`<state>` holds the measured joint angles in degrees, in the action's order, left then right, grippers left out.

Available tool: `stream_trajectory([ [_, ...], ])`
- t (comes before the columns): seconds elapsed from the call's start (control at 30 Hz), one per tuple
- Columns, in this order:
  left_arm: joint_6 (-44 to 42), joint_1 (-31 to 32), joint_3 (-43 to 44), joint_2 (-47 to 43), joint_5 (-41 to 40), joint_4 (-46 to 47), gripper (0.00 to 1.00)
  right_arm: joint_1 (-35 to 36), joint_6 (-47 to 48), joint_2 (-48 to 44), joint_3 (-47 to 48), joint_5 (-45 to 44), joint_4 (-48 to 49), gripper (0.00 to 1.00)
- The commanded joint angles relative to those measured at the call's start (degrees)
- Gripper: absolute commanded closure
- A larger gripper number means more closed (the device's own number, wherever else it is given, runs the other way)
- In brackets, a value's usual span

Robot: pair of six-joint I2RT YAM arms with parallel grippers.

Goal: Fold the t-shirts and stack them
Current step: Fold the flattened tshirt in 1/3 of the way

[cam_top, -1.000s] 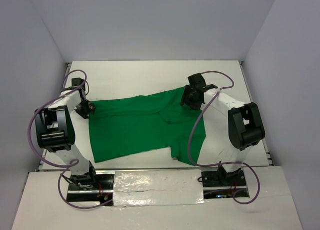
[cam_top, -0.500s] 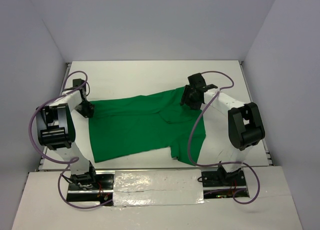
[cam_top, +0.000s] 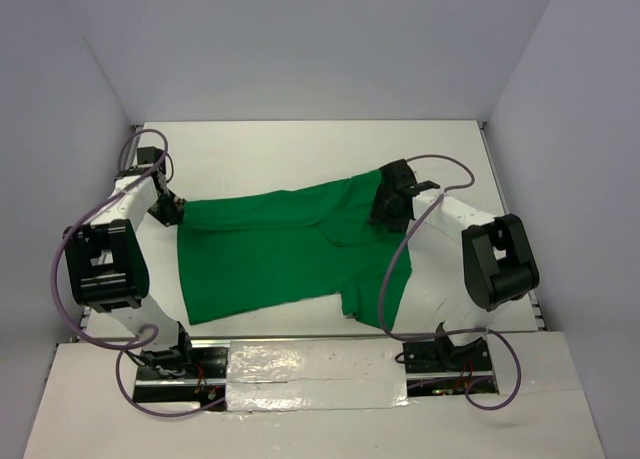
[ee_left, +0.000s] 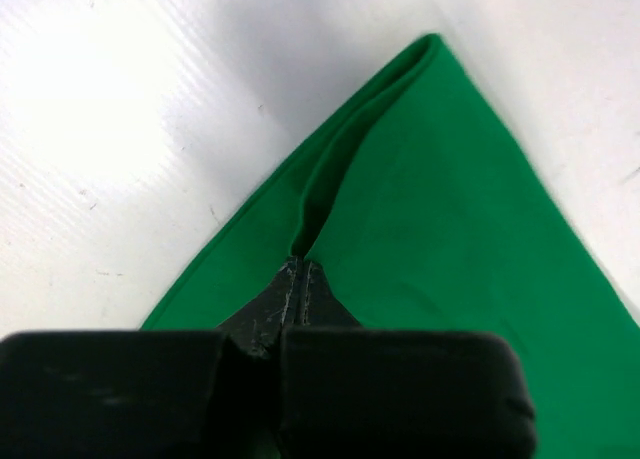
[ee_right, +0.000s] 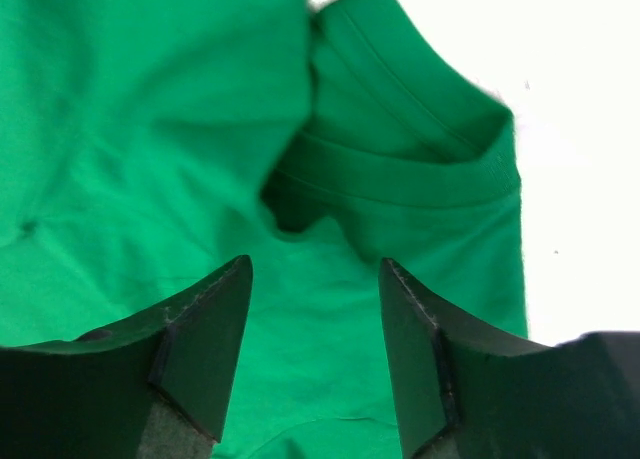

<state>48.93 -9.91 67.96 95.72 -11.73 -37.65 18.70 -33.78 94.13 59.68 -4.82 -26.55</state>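
Left end effector clamps a corner of the bright green cloth t-shirt (flat on the white counter). Right end effector is spread wide over the collar, perhaps touching.

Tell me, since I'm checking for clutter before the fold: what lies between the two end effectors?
Only the green t-shirt: in the top view its cloth runs unbroken from the left end effector to the right end effector.

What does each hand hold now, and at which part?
The left hand is shut on a fold of the t-shirt, near its far left corner. The right hand is open over the collar and holds nothing.
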Motion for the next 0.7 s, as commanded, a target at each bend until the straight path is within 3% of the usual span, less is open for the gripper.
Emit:
stream_trajectory([
  [0.0,-1.7,0.0,2.3,-1.4,1.4,-1.9,1.0,-0.4,-0.3,-2.2,-1.9,-1.4,1.3,0.4],
  [0.2,-1.9,0.0,3.0,-1.2,1.5,-1.9,1.0,-0.5,0.3,-2.3,-4.3,-1.7,2.4,0.42],
  [0.53,-2.1,0.0,2.3,-1.2,1.3,-1.7,1.0,-0.5,-0.1,-0.3,-3.9,-0.9,3.8,0.61],
  [0.67,-2.0,0.0,2.4,-0.9,1.4,-1.6,1.0,-0.5,0.4,0.4,-3.3,-1.2,3.4,0.63],
])
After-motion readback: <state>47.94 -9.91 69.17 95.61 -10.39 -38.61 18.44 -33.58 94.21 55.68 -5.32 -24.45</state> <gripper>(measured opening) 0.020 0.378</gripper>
